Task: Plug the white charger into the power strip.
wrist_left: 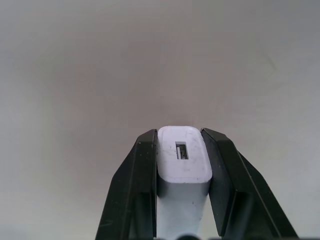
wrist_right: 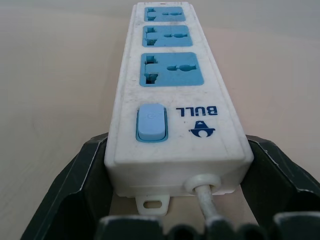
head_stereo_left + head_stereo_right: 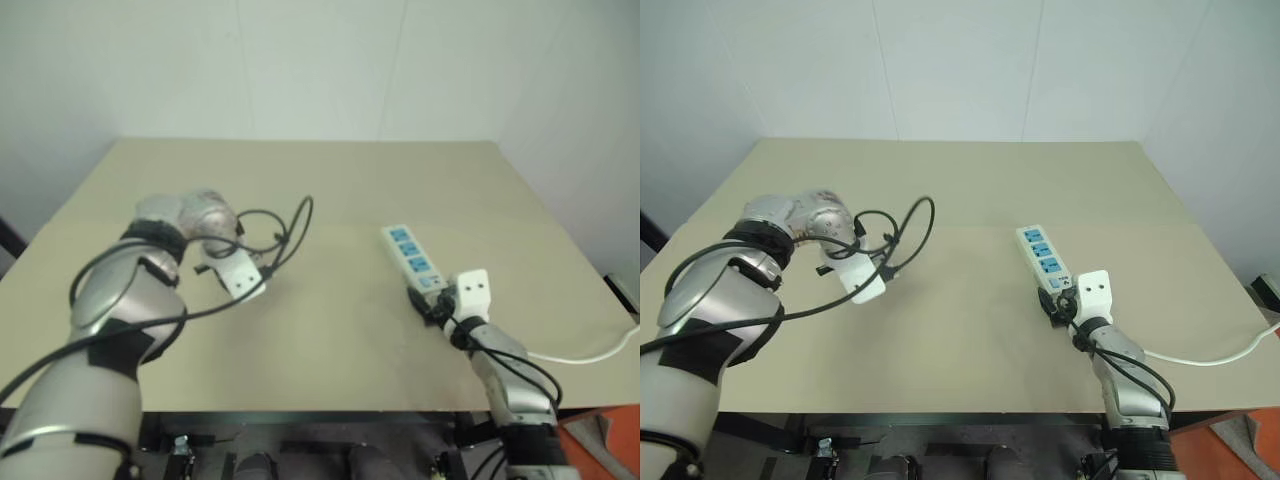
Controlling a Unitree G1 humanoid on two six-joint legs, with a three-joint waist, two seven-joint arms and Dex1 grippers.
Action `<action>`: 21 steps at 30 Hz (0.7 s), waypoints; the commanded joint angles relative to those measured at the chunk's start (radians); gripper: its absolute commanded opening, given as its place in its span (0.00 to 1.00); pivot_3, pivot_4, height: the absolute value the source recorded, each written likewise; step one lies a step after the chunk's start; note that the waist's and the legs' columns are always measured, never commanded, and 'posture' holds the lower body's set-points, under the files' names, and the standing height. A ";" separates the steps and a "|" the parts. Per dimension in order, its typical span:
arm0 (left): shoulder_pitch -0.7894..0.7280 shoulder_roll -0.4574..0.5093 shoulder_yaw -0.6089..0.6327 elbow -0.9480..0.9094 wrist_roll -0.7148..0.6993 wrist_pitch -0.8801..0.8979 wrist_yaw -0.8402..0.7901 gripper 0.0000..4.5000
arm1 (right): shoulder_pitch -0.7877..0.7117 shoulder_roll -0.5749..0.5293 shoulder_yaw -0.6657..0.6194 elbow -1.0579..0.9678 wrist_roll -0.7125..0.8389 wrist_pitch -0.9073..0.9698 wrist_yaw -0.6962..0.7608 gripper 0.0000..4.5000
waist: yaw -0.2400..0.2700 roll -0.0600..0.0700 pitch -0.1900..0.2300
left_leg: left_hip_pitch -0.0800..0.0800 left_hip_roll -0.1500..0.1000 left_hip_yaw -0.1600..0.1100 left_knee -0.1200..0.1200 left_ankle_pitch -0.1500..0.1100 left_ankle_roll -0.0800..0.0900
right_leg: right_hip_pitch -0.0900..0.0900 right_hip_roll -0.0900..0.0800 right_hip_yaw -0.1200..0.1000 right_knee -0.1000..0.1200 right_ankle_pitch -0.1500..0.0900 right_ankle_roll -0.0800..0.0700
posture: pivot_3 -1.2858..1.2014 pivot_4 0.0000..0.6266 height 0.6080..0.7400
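While left gripper (image 1: 181, 165) clamps white charger (image 1: 182, 160), power strip (image 3: 413, 256) lies well apart.

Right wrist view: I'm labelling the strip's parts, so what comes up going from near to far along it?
Cord entering the power strip, blue switch, nearest blue socket, middle socket, farthest socket.

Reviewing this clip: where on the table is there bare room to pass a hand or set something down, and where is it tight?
Bare table stretches between the left gripper, shut on the white charger, and the power strip; the far half toward the wall is open too. It is crowded at the strip's switch end, where the right gripper straddles it and its cord trails to the right edge.
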 commanded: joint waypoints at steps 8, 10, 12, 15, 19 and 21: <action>0.160 -0.027 0.470 -0.236 -0.883 0.520 -0.263 0.22 | -0.120 -0.152 0.073 0.081 0.100 -0.156 0.487 0.76 | -0.012 0.001 0.000 | 0.001 0.000 0.000 0.002 0.000 0.000 | 0.000 0.000 0.000 0.005 0.000 0.000 | 0.52 0.24 1.00; 0.223 -0.005 0.492 -0.311 -0.990 0.648 -0.263 0.22 | -0.169 -0.165 0.116 0.122 0.108 -0.194 0.611 0.76 | -0.024 0.001 0.000 | 0.002 0.001 -0.001 0.003 0.000 0.000 | 0.000 0.001 0.000 0.006 0.000 0.000 | 0.52 0.24 1.00; 0.288 0.023 0.489 -0.400 -1.090 0.768 -0.263 0.22 | -0.224 -0.164 0.159 0.170 0.112 -0.232 0.726 0.76 | -0.037 0.001 0.000 | 0.002 0.001 -0.002 0.004 0.000 0.000 | 0.000 0.002 -0.001 0.006 0.000 0.000 | 0.52 0.24 1.00; 0.354 0.048 0.484 -0.489 -1.184 0.905 -0.263 0.22 | -0.302 -0.138 0.213 0.256 0.114 -0.284 0.872 0.76 | -0.043 0.001 0.000 | 0.002 0.001 -0.003 0.004 0.000 0.000 | 0.001 0.002 -0.002 0.006 0.000 0.000 | 0.52 0.24 1.00; 0.420 0.066 0.463 -0.565 -1.240 1.014 -0.263 0.22 | -0.398 -0.084 0.279 0.403 0.077 -0.368 0.997 0.76 | -0.045 0.001 0.000 | 0.001 0.001 -0.006 0.006 0.000 0.000 | 0.002 0.002 -0.004 0.006 0.000 0.000 | 0.52 0.24 1.00; 0.460 0.071 0.451 -0.605 -1.261 1.058 -0.263 0.22 | -0.445 -0.044 0.308 0.502 0.044 -0.420 1.021 0.76 | -0.045 0.001 0.000 | 0.002 0.001 -0.006 0.006 0.000 0.000 | 0.002 0.001 -0.005 0.006 0.000 0.000 | 0.52 0.24 1.00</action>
